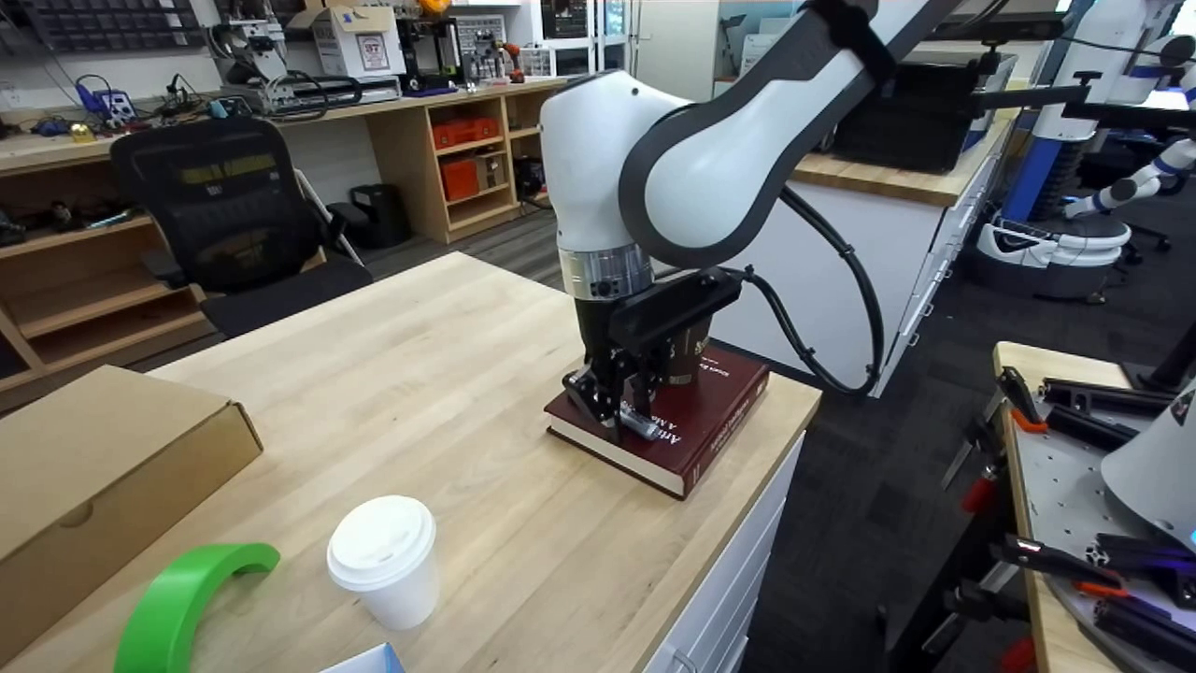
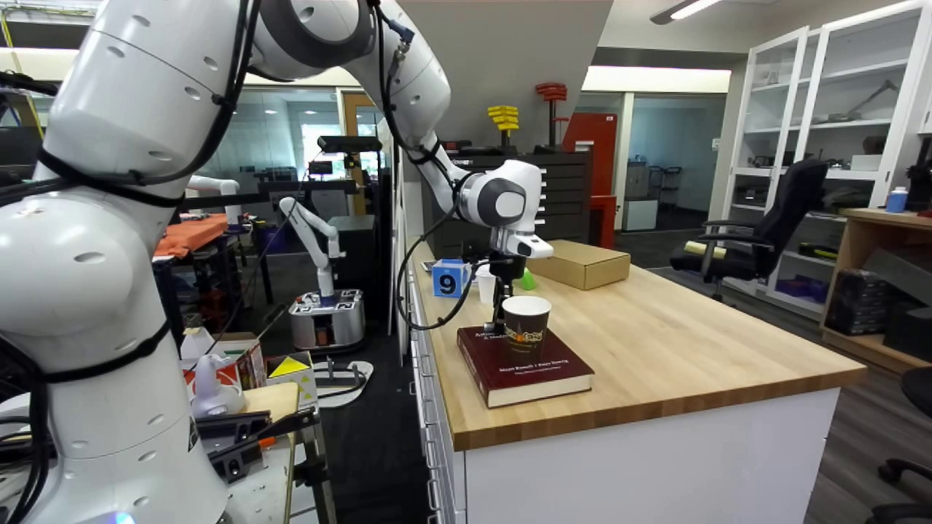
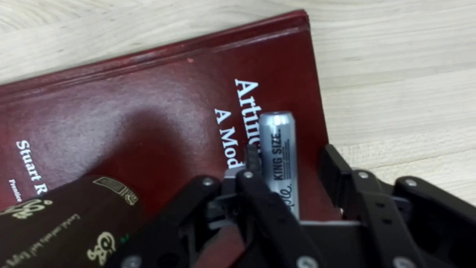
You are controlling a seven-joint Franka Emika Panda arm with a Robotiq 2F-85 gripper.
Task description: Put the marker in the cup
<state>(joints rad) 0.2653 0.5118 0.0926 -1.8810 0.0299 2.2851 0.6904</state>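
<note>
The marker [image 3: 279, 149] is a silver-grey stick with black print. It lies on the dark red book [image 3: 167, 82], near the book's edge; it also shows in an exterior view [image 1: 641, 424]. My gripper [image 3: 291, 152] is open and low over the book, its fingers on either side of the marker. The left finger in the wrist view is close beside the marker, and I cannot tell if it touches. A gap shows on the right side. The near end of the marker is hidden by the gripper. The dark brown cup [image 2: 526, 327] with a white rim stands upright on the book, close beside the gripper.
A white lidded cup [image 1: 385, 561], a green arch [image 1: 177, 608] and a cardboard box [image 1: 103, 458] stand on the wooden table [image 1: 505, 523]. A blue cube [image 2: 447, 279] stands near the table's edge. The book lies near a table corner.
</note>
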